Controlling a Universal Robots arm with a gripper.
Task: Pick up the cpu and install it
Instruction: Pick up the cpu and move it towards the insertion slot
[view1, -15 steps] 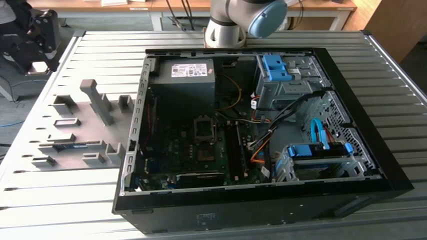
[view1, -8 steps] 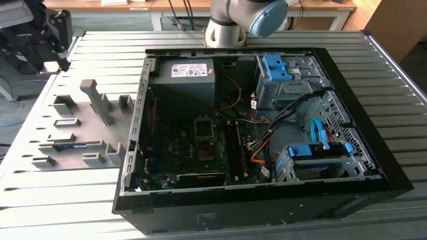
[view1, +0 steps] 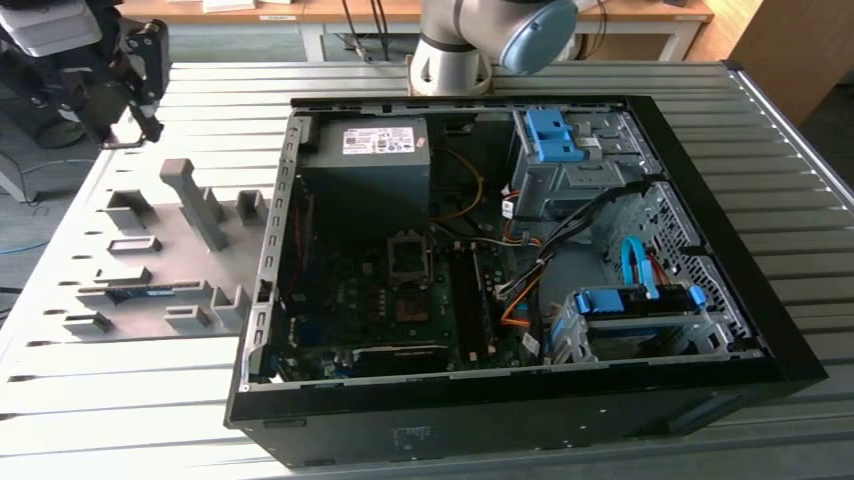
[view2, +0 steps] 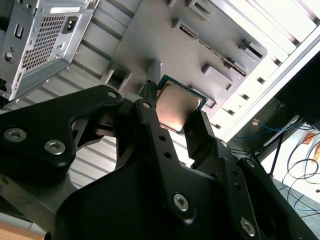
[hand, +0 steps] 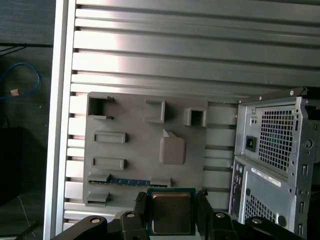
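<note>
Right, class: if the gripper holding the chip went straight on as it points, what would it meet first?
Most likely the grey tray on the slatted table: the gripper, shut on the chip, faces it in the first wrist view. The gap is unclear.

Bright light is glaring in bands off the ribbed silver metal tabletop (hand: 165, 65), washing it white in the second wrist view. The open black computer case (view1: 534, 420) is lying shadowed inside.
</note>
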